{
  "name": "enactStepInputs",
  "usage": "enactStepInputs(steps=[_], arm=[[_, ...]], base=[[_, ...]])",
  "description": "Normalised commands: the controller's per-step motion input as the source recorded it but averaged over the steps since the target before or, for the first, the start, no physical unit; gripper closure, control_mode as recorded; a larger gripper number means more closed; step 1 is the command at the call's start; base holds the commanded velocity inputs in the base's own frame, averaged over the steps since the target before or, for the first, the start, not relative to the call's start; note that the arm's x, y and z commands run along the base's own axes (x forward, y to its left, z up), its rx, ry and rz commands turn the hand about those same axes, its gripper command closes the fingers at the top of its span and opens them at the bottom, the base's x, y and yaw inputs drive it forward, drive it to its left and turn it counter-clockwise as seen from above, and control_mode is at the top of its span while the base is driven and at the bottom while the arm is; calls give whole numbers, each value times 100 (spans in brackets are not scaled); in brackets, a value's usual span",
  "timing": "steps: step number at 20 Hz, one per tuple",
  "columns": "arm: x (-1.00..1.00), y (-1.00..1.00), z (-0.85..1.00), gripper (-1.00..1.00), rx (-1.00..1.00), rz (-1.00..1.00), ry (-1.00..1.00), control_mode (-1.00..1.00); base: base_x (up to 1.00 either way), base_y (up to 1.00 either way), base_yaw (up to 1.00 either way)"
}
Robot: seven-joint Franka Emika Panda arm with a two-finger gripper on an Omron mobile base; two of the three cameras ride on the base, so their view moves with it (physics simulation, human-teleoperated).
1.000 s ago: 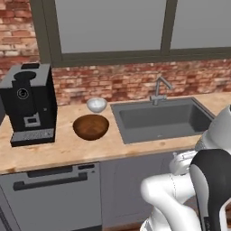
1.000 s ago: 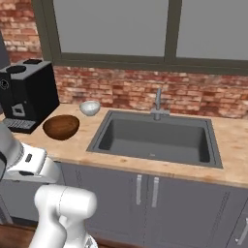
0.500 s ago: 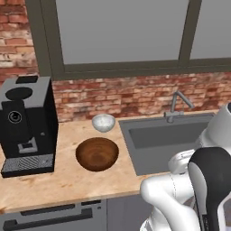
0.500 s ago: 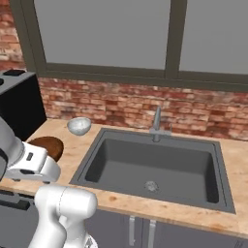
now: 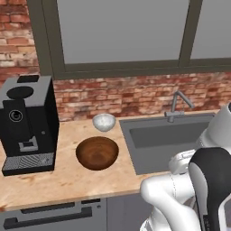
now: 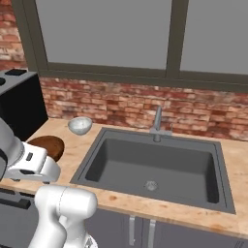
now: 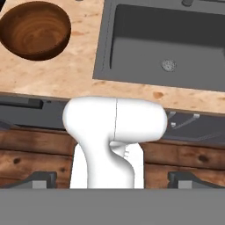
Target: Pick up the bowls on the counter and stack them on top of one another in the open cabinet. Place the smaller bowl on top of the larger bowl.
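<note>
While well beyond gripper (image 7: 114, 178), larger bowl (image 7: 36, 29).

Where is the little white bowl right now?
The small white bowl sits on the counter near the brick wall, just behind the brown wooden bowl, between the black coffee machine and the sink.

Brown bowl (image 5: 97, 152) sitting on bench (image 5: 58, 180), open from above and from front edge. White bowl (image 5: 104, 122) lying just behind it, apart, near brick wall (image 5: 126, 97), which is closing off rear approach. Coffee machine (image 5: 28, 122) standing tall just left of both bowls, blocking that side. Sink (image 5: 169, 140) opening to right, faucet (image 5: 177, 104) rising at its back rim, well clear of bowls.
</note>
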Motion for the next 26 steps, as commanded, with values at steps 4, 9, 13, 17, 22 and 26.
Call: enactStepInputs(steps=[4, 9, 13, 17, 22, 26], arm=[[40, -1, 0, -100, 3, 0, 1, -100], [35, -3, 8, -100, 12, -5, 0, -100], [24, -5, 14, -100, 18, -9, 0, -100], [20, 1, 10, -100, 14, -14, -3, -100], [18, 12, 1, -100, 7, -20, -10, -100], [12, 15, 0, -100, 2, -19, -15, -100]], base=[[0, 0, 0], [0, 0, 0], [0, 0, 0], [0, 0, 0], [0, 0, 0], [0, 0, 0]])
